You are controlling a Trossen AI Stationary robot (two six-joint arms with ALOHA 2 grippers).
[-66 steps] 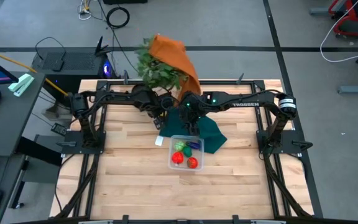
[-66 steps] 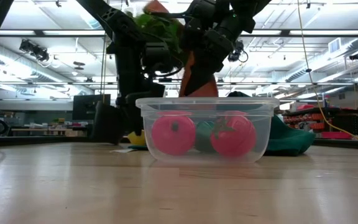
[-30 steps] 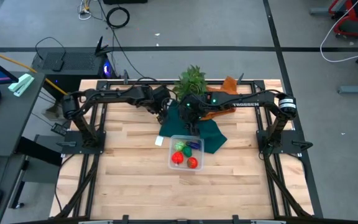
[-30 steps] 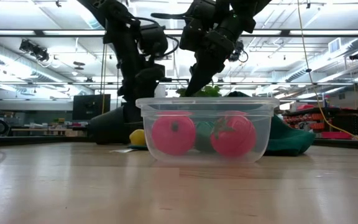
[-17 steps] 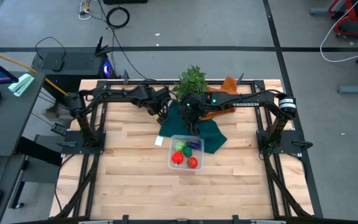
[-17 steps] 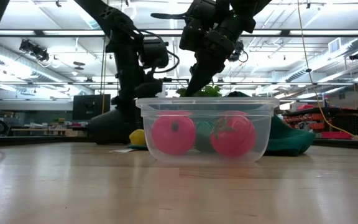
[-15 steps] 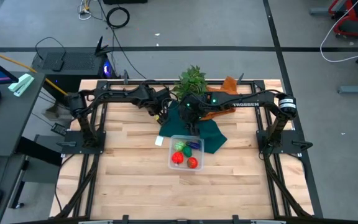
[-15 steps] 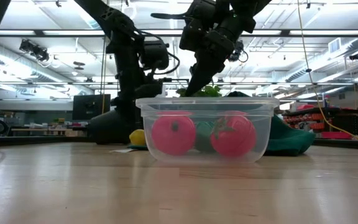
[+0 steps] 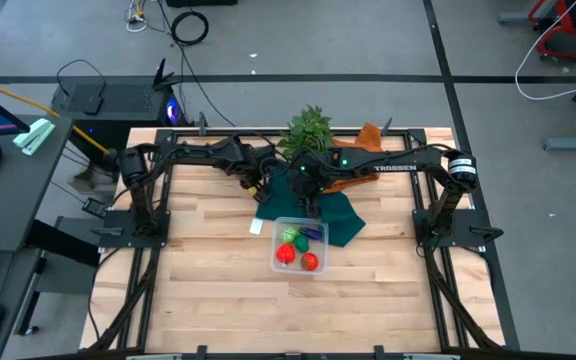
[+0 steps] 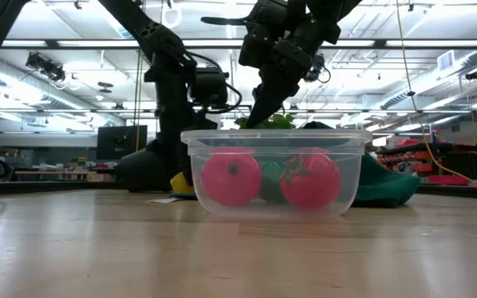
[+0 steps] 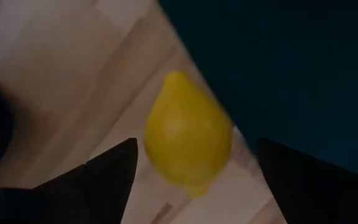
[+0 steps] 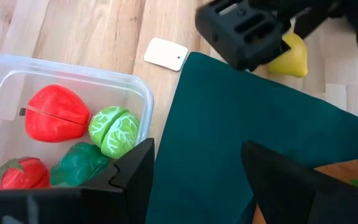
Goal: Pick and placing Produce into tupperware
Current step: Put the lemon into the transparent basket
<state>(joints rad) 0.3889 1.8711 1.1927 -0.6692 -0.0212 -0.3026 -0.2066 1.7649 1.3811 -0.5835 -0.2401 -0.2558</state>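
A yellow lemon [image 11: 187, 138] lies on the wood beside the edge of a dark green cloth [image 9: 330, 214]. My left gripper [image 11: 194, 168] is open and points down over the lemon, one finger on each side of it, both apart from it. The clear tupperware [image 9: 299, 246] stands on the table near the cloth. It holds a red piece [image 12: 56, 113], a light green cabbage [image 12: 114, 130], a dark green piece [image 12: 79, 163] and another red one [image 12: 14, 174]. My right gripper [image 12: 197, 171] hangs open over the cloth, behind the tupperware, with nothing between its fingers.
A small white block [image 9: 256, 227] lies on the wood left of the tupperware. A leafy green plant [image 9: 308, 127] and an orange cloth [image 9: 366, 135] sit at the table's far edge. Bare wood stretches toward the near edge.
My left gripper has sunk toward the lemon and the table. My right gripper has kept still. The plant and the orange cloth have not moved over the last second.
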